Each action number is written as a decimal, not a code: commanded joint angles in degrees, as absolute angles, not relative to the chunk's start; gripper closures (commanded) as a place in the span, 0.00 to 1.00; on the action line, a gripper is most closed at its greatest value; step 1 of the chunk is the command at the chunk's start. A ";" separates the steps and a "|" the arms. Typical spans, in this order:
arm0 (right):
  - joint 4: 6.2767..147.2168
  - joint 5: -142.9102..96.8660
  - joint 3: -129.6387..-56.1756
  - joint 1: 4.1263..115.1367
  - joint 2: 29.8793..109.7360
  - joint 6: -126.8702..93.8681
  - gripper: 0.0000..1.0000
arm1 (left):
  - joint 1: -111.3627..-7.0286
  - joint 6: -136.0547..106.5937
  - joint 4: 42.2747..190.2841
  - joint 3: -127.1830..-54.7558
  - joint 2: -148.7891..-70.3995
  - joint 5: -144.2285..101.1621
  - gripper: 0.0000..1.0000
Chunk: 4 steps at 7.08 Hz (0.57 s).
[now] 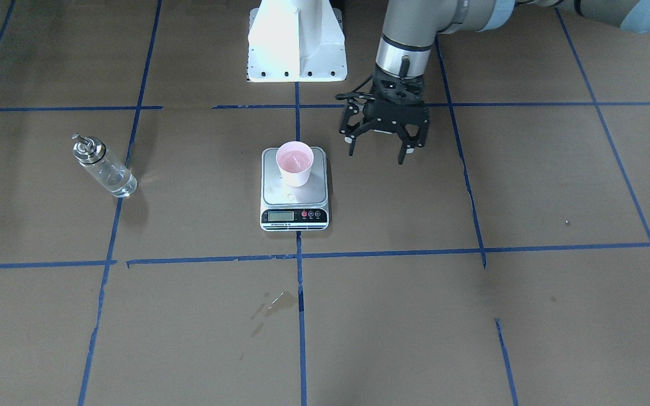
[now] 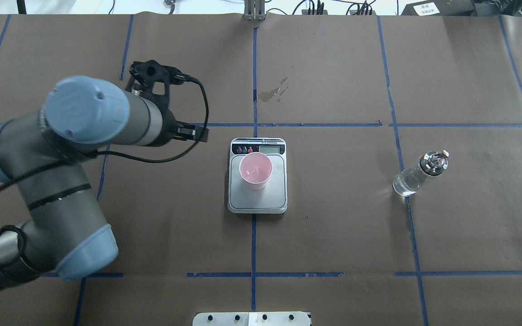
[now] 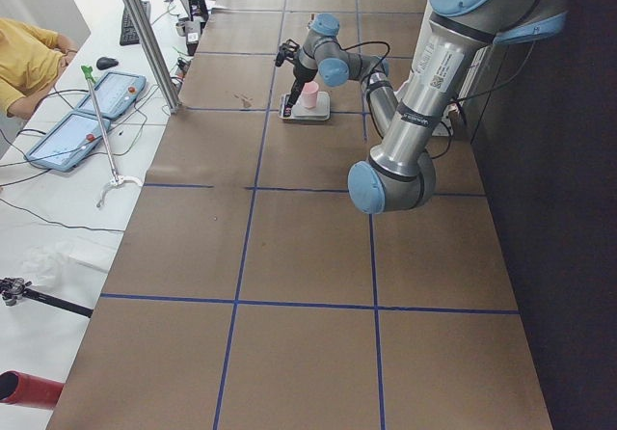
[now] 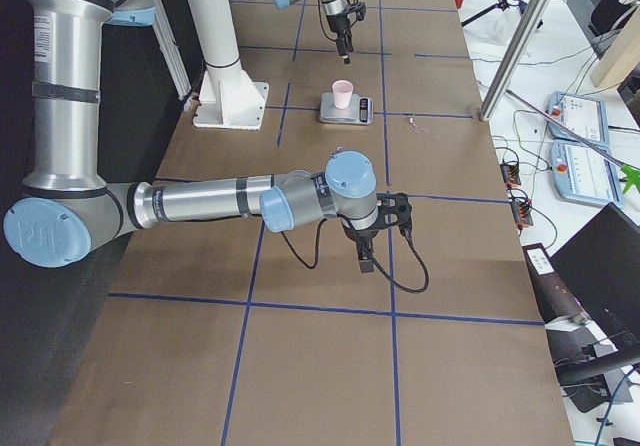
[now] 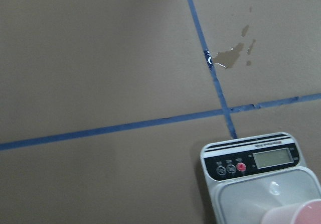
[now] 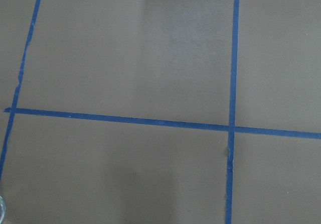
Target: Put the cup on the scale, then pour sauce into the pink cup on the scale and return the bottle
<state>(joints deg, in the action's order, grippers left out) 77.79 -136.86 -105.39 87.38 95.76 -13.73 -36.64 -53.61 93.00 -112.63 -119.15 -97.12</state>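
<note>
Beside the scale (image 1: 280, 193) bearing the cup (image 1: 295, 164), left jaws hang spread wide, holding nothing; right jaws are open and empty too; brown, blue-taped tabletop (image 1: 471, 310).

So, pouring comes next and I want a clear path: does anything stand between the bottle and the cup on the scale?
Nothing visible does; just table surface lies between the bottle and the cup on the scale.

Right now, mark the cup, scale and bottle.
cup (image 1: 295, 162), front-facing view, its pink inside.
scale (image 1: 295, 195), front-facing view, bare steel platform.
bottle (image 1: 109, 173), front-facing view, glass body.
</note>
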 commanded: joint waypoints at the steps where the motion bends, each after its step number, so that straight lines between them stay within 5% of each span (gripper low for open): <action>1: 77.87 -137.72 -108.88 86.93 95.71 -19.31 0.00 | -47.33 -38.65 93.16 -113.55 -112.79 -102.11 0.00; 4: 77.96 -140.80 -113.37 85.44 95.71 -26.26 0.00 | -56.50 -36.91 93.51 -108.15 -104.27 -109.16 0.00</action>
